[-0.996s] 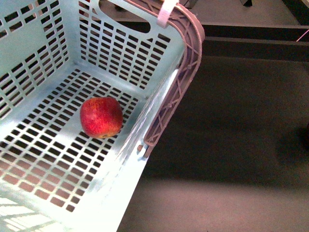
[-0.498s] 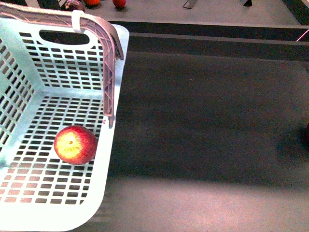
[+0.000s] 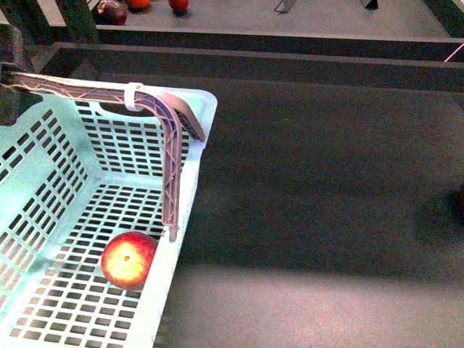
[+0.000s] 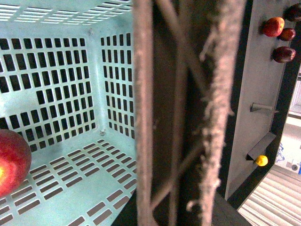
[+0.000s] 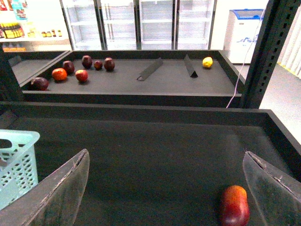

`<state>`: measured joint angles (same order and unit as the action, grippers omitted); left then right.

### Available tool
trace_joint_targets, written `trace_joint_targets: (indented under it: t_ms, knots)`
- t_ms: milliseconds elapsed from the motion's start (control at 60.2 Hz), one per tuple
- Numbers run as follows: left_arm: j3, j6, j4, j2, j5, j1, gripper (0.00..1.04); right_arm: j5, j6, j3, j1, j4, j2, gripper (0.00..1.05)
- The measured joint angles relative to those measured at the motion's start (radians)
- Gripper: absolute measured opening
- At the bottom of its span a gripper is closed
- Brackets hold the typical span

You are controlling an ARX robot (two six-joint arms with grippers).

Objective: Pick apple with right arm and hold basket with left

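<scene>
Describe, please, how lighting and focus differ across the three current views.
Front view: pinkish cast, a paler light band across the dark shelf floor, the basket shadowing the floor beside it. Left wrist view: the handle looms close, dark and soft. Right wrist view: bright fridges behind a dim foreground.

Mint-aqua basket point(image 3: 190, 127) sits at the worktop's front-left corner, open side up, walls and floor slotted all over. Its brown ribbed handle point(image 3: 171, 156) stands raised, spanning the top and dropping down the right wall. Inside, the glossy red apple point(image 3: 129, 259) rests on the floor against that wall, yellow stem dimple facing up.
</scene>
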<state>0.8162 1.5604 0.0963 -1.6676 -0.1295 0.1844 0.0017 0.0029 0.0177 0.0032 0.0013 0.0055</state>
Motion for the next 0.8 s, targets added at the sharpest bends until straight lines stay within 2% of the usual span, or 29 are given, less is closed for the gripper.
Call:
trace_joint_targets:
  t_ms: [349,614,797]
  knots:
    - [-0.098,-0.016,0.07,0.04,0.008,0.016,0.07,0.0,0.0,0.0,0.0,0.0,0.0,0.96]
    - [-0.208,0.021,0.034,0.158,-0.031,0.07,0.5,0.0,0.0,0.0,0.0,0.0,0.0,0.96]
    - [-0.249,0.092,-0.08,0.335,-0.122,0.105,0.83,0.0,0.0,0.0,0.0,0.0,0.0,0.96]
